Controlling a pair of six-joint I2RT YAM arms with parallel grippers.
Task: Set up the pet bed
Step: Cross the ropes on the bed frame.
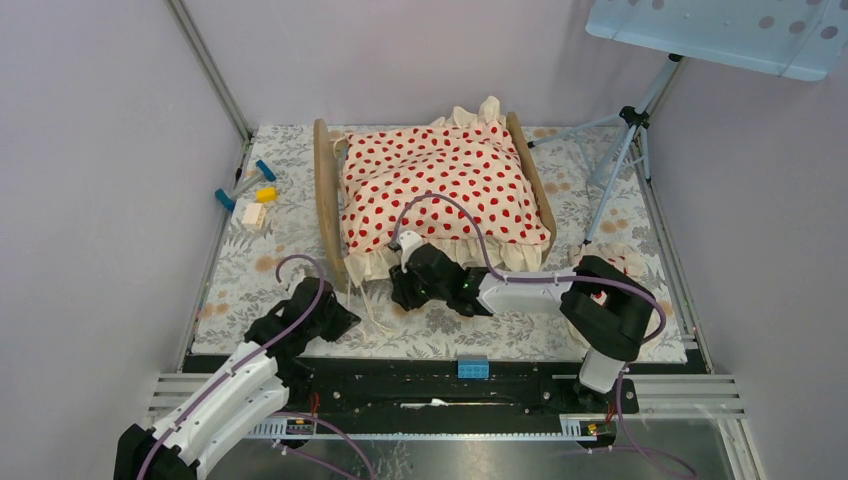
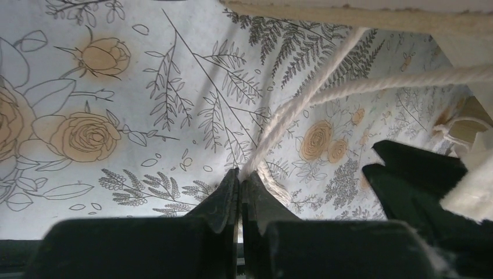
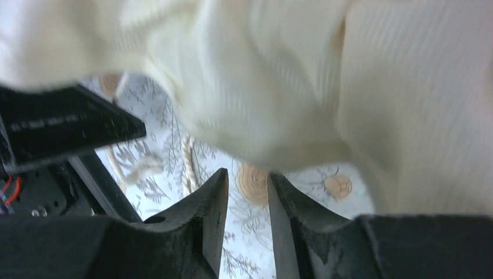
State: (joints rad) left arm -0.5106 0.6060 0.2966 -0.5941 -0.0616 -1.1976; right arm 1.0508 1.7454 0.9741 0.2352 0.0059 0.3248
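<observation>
Left tool [image 2: 240, 174]: fingers pressed together, no gap. White twisted cord [image 2: 302, 102] runs up to the tips and touches them. Cannot tell if it is pinched or just lying under them. In the top view the left tool [image 1: 338, 318] sits low over the worktop [image 1: 250, 270], which has a floral mat, near the near left corner of the pet bed [image 1: 322, 180].

Right tool [image 3: 247, 173]: fingers spread a little, mat showing through the gap, nothing held. The cream ruffle of the blanket [image 3: 261, 87] hangs right at the tips. It is blurred and contact is unclear. In the top view the right tool [image 1: 402, 290] is at the bed's near side, just below the ruffle edge, with the arm reaching across from the right.

The pet bed is mid-worktop, toward the back, with rounded light-wood end boards at left and right. The cream red-dotted blanket [image 1: 440, 180] is draped over the top, its ruffle spilling off the near side. The mattress is hidden.

Small red-dotted pillow [image 1: 628, 262] at the right side of the worktop, partly behind the right arm, apart from the bed. Blue and yellow toy pieces [image 1: 247, 195] by the left wall, well apart from the bed. Blue block [image 1: 472, 367] on the black rail between the arm bases. Tripod [image 1: 625, 140] at back right.
</observation>
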